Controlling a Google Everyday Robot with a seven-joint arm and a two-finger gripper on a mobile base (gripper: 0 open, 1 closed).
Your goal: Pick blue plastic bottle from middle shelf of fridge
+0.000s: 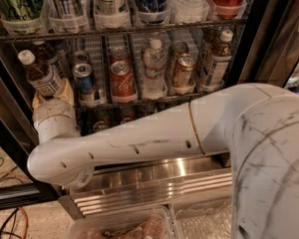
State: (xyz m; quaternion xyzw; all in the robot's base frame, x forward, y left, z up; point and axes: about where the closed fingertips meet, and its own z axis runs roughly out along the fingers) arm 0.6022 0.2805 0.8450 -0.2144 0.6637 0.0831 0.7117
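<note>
Where the middle shelf (139,102) of the fridge (249,39) meets its left edge, we see the gripper (51,92), fingers (66,89) clamped on the tilted small bottle (40,73). A blue can (84,81) stands just beside it; the white arm (139,143) hides the rack below.

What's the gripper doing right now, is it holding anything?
Gripper, at the left end of the middle shelf: closed on the base of the tilted blue plastic bottle.
</note>
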